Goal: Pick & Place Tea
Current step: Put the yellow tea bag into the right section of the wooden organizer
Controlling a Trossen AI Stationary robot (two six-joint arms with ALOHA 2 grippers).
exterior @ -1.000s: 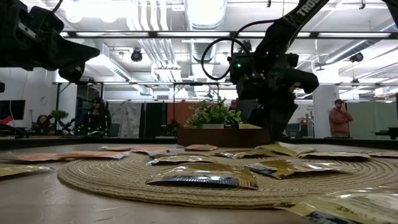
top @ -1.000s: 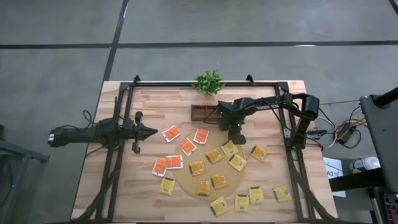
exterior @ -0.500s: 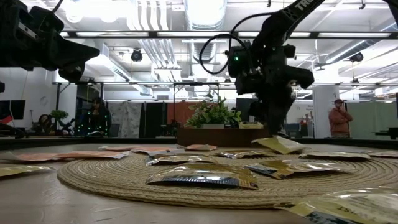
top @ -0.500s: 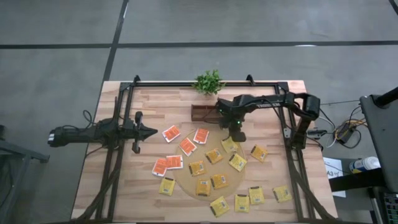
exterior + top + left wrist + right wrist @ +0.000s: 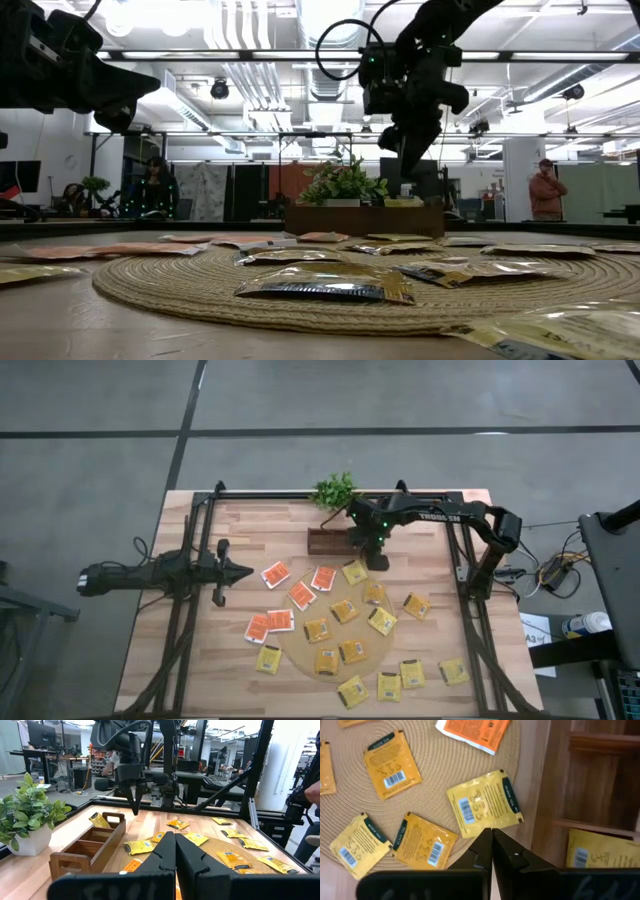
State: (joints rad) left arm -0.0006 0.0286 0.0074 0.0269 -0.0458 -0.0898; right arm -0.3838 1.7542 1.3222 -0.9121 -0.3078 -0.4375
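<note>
One yellow square tea packet [image 5: 100, 820] lies in the brown wooden compartment tray [image 5: 327, 542]; the right gripper [image 5: 376, 559], pressed together and empty, hovers beside it, many packets left.

You have a potted plant [image 5: 335, 491] at the table's [image 5: 200, 670] far edge, a wooden divided tray [image 5: 324, 542] near it, and a round woven mat [image 5: 300, 650].
</note>
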